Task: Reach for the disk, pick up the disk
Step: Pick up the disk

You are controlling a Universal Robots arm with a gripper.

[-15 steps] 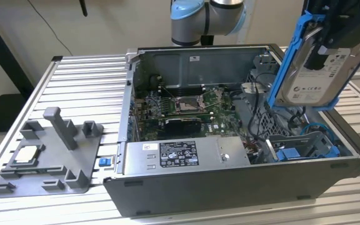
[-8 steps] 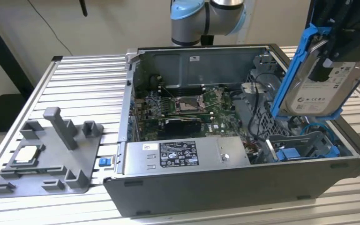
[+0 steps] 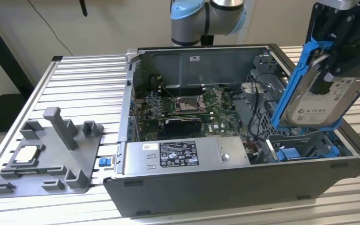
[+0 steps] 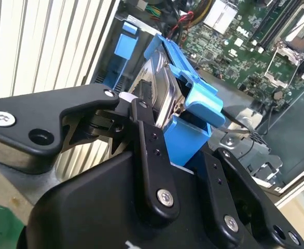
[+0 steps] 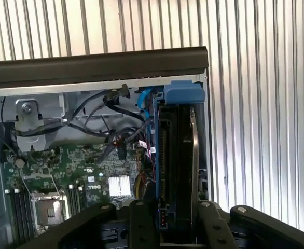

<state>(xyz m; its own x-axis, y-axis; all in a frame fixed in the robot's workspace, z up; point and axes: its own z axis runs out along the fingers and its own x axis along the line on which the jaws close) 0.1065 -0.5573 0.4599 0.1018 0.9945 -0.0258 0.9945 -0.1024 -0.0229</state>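
Above the open computer case (image 3: 230,187), at the exterior view's right: the disk (image 3: 320,101) hangs raised and tilted, clamped in the gripper (image 3: 341,61).

The fingers (image 4: 147,140) are clenched on the disk's upper end, pressing its flat faces; its lower end sits just over the blue drive bay (image 3: 305,147). Appearance: a rectangular silver metal body with a white printed label, framed by a bright blue plastic bracket (image 4: 193,98). Handling, as judged: rigid and fairly heavy for its size, smooth metal faces liable to slip, sensitive to knocks. The bracket is likely to flex, so the metal body is the sounder hold.
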